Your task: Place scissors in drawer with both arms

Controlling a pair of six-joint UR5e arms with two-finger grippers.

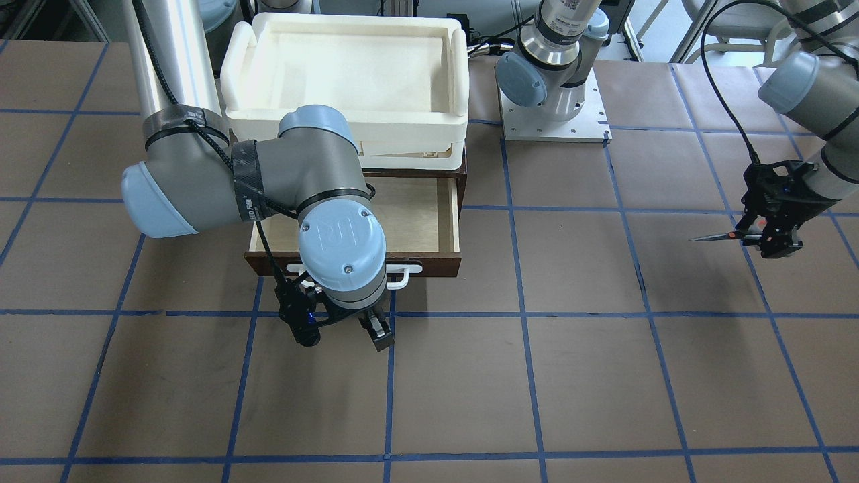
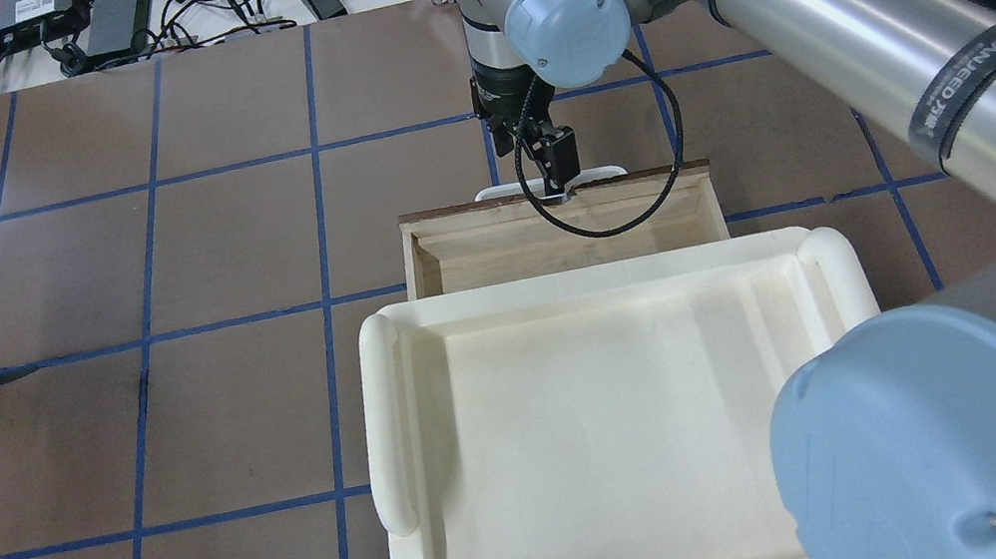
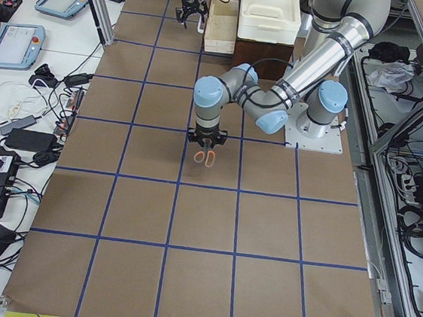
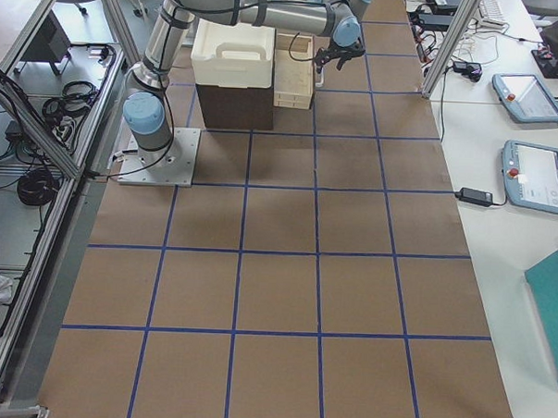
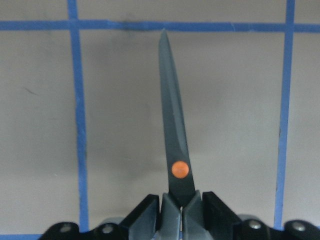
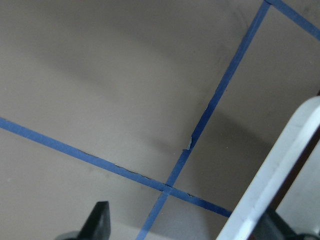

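My left gripper (image 1: 772,245) is shut on the scissors (image 1: 721,236) and holds them above the table, far to the side of the drawer. In the left wrist view the fingers (image 5: 150,215) clamp just behind the orange pivot, and the dark blades (image 5: 175,125) point away, closed. The dark brown drawer (image 1: 439,221) stands pulled open with a bare plywood floor. My right gripper (image 1: 359,329) is open with one finger behind the drawer's white bar handle (image 1: 406,275). The right wrist view shows that handle (image 6: 280,170) beside one finger (image 6: 100,220).
A white foam tray (image 1: 342,67) sits on top of the cabinet above the drawer. The left arm's base plate (image 1: 553,114) stands beside it. The table is brown with a blue tape grid. The right arm's elbow (image 1: 201,188) hangs over the drawer's left part.
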